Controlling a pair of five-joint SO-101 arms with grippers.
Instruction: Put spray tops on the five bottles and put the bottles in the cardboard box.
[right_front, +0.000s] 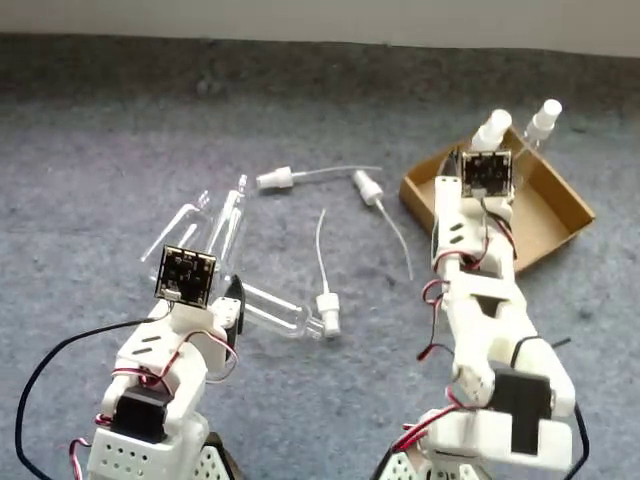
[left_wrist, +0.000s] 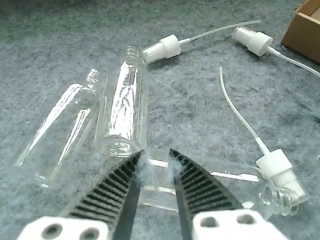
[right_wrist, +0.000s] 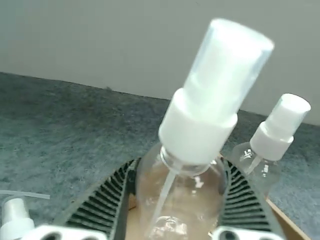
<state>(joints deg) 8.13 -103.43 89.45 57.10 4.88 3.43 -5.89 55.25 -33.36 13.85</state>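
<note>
Clasping capped bottle (right_wrist: 181, 197) at cardboard box (right_front: 552, 205), right tool (right_wrist: 180, 169), left tool (left_wrist: 157, 154) parted

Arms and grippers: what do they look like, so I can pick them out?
Both are white plastic arms, left arm and right arm, blocky segments with black servo motors, red and black wires looped along them, and a dark square circuit board at each wrist. The left gripper and right gripper have black ribbed fingers on white mounts.

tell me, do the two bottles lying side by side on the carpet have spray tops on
No, both clear bottles show bare open necks, and a loose spray top lies just past them.
</note>
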